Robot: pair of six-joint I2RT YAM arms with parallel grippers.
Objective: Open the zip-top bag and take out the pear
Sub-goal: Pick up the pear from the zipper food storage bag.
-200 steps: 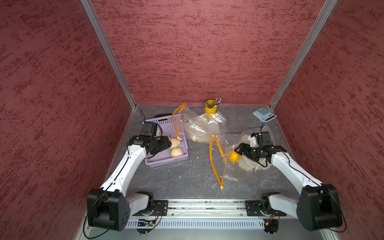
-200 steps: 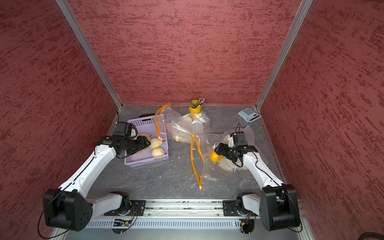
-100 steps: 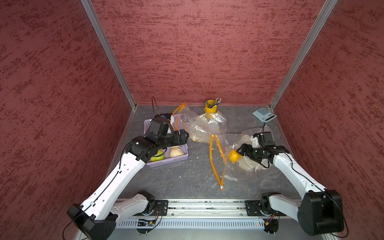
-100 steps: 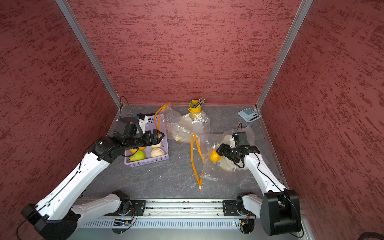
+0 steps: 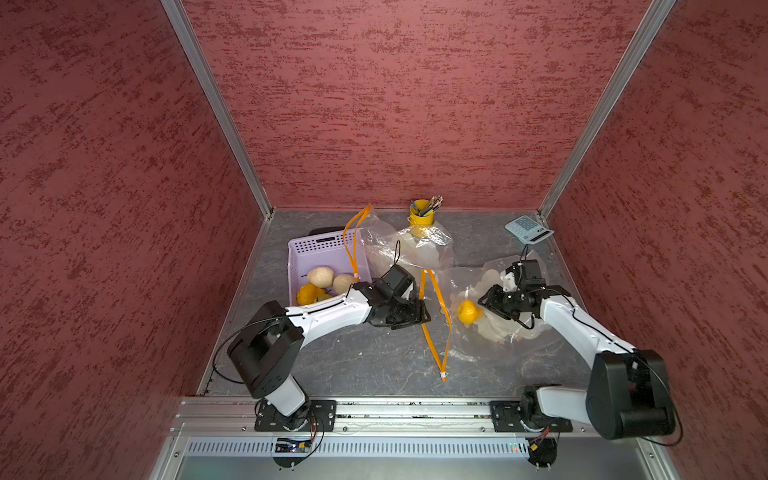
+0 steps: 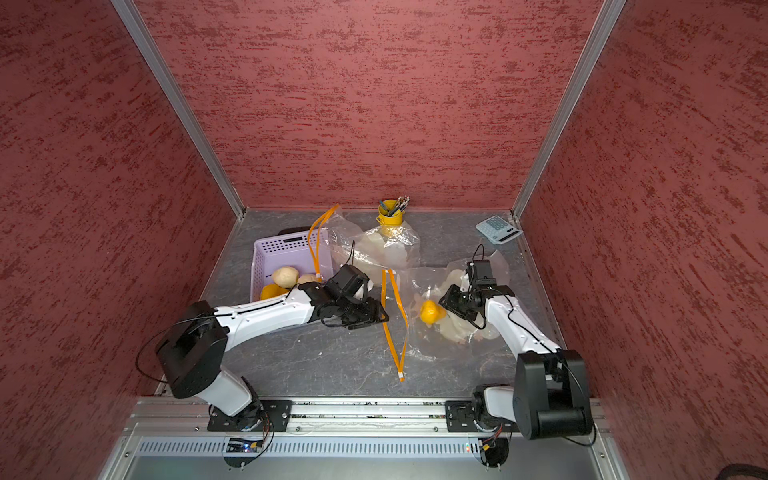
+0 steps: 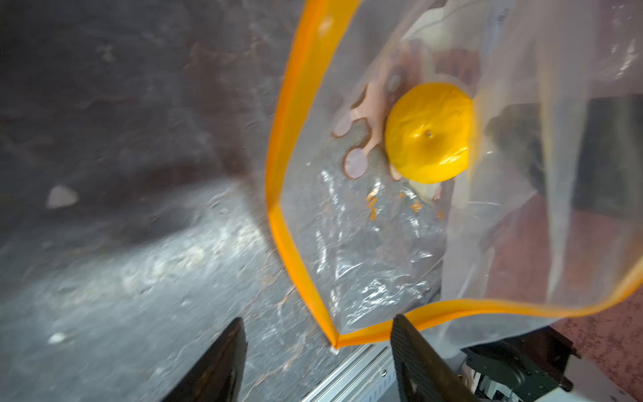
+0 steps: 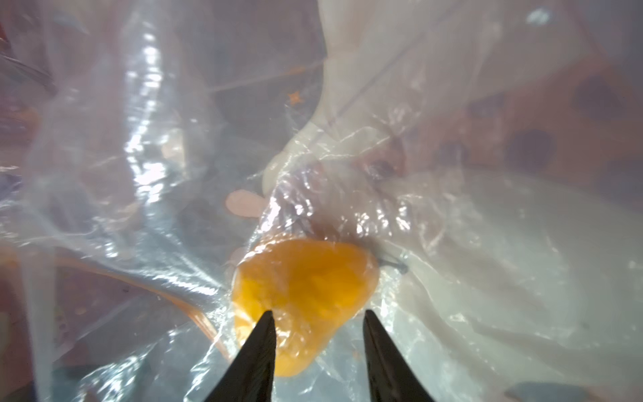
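Left gripper point(image 7: 318, 322), spread, hovers by the zip edge point(image 7: 278, 146) of the bag point(image 7: 365, 243), guessing to widen it; right gripper point(image 8: 318, 315) straddles the fruit point(image 8: 306, 278), grip unclear.

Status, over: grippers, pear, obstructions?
Left gripper open at orange zip rim. Right gripper jaws apart at yellow pear, grip unclear. Zip-top bag film covers it.

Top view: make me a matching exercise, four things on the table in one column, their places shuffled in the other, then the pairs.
1 calculator
2 pencil cup
3 lilac basket
4 orange-yellow fruit

A inside a clear zip-top bag
B far right corner
C middle of the back wall
D left side, holding pale fruit

Pairs: 1-B, 2-C, 3-D, 4-A
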